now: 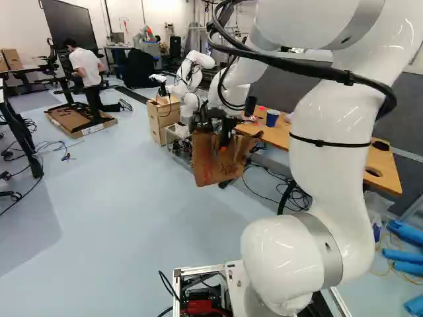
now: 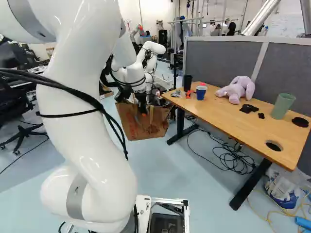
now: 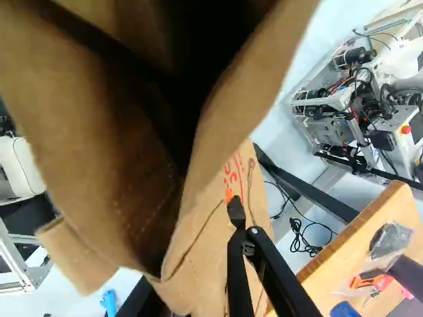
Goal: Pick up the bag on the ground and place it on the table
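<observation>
My gripper (image 1: 225,140) hangs ahead of the base, shut on the upper edge of the brown paper bag (image 1: 210,166), which is held clear of the floor. In the right base view the bag (image 2: 138,127) hangs just left of the wooden table (image 2: 233,114), apart from it. The wrist view shows the bag (image 3: 92,125) large and gaping ahead of the gripper (image 3: 231,214). One black finger lies along the outside of its wall; the bag hides the other fingertip. The table (image 3: 350,241) shows beside the bag there.
On the table are a blue cup (image 2: 200,92), a black cup (image 2: 187,82), a purple plush toy (image 2: 236,89), a green cup (image 2: 282,106) and small dark items. Cables (image 2: 234,160) lie beneath. Another robot (image 1: 192,76) and a wooden box (image 1: 162,119) stand beyond the bag.
</observation>
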### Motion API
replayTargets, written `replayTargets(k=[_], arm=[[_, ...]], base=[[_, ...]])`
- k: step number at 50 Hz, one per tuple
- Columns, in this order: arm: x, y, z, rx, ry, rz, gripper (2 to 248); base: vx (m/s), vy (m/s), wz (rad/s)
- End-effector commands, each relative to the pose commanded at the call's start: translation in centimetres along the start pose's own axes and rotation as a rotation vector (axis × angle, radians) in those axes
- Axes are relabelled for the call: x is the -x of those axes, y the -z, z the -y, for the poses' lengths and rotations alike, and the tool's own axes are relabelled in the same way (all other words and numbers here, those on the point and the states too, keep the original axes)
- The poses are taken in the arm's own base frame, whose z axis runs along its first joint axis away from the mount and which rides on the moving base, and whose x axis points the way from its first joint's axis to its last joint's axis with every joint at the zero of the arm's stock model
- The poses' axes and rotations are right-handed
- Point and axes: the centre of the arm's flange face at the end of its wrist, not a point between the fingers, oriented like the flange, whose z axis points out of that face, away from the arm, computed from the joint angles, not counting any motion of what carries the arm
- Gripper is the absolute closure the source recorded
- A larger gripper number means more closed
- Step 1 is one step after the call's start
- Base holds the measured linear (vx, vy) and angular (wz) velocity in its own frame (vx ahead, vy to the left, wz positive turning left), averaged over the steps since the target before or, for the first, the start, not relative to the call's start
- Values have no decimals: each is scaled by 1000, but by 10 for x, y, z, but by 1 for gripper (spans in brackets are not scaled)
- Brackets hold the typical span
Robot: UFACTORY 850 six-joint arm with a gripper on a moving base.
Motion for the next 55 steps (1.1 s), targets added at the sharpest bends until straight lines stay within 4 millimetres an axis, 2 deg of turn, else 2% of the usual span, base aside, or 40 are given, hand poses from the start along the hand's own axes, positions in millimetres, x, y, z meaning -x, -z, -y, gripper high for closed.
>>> replayTargets(k=[55], arm=[[-5, 69, -29, -58, 5, -11, 232]], base=[[0, 0, 0]])
